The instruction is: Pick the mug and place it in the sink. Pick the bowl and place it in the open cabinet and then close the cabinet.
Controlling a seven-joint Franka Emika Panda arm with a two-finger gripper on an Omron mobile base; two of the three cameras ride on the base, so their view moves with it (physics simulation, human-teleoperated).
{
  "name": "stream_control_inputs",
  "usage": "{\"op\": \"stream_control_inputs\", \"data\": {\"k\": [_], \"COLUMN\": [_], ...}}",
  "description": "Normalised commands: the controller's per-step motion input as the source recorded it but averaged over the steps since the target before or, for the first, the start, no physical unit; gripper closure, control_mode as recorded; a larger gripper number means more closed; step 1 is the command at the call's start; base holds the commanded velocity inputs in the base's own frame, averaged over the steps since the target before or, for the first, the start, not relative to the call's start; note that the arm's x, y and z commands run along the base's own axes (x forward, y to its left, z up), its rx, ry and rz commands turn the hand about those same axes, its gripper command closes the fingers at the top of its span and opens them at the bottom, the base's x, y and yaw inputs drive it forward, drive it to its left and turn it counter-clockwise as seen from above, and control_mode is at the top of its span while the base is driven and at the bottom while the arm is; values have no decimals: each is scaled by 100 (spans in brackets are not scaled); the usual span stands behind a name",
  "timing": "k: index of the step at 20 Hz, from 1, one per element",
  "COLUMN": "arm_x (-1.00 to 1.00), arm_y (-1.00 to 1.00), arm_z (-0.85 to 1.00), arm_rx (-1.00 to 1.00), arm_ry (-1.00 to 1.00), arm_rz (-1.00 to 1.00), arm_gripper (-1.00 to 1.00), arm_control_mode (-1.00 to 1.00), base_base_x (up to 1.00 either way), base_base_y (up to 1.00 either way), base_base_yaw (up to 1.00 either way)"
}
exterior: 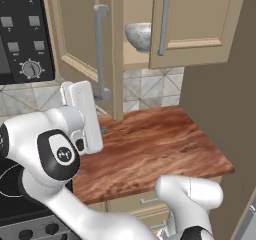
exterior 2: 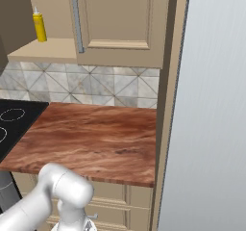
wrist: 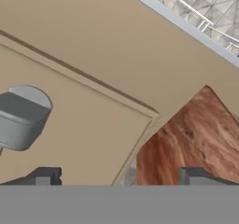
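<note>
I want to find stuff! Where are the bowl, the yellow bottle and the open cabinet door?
bowl (exterior: 138, 36): left base view, its grey side.
yellow bottle (exterior 2: 39, 27): right base view, its body.
open cabinet door (exterior: 82, 29): left base view, its panel.

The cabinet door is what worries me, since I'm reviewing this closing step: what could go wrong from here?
1. The open hand sits close against the open left door; a push off-centre could slide along the panel rather than swing it.
2. The bowl rests near the front of the shelf, so the closing door might strike it.
3. The door's handle could snag the arm.
</note>
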Motion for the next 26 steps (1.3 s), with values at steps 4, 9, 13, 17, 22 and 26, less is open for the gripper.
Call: {"op": "stream_control_inputs", "data": {"k": [4,9,13,17,22,26], "arm_x": [16,33,56,67,65,58], "arm_y": [-44,-41,-10,0,-12,-32], "arm_z": [0,9,4,2,0,0], "arm_rx": [0,0,0,0,2,7], "arm_ry": [0,0,0,0,0,0], "arm_rz": [0,0,0,0,0,2], "arm_gripper": [-100,-100,-100,-100,-100,-100], "arm_control_mode": [-100,-100,-100,-100,-100,-100], "base_base_x": [0,0,0,0,0,0], "base_base_y": [0,0,0,0,0,0], "base_base_yaw": [0,0,0,0,0,0]}}
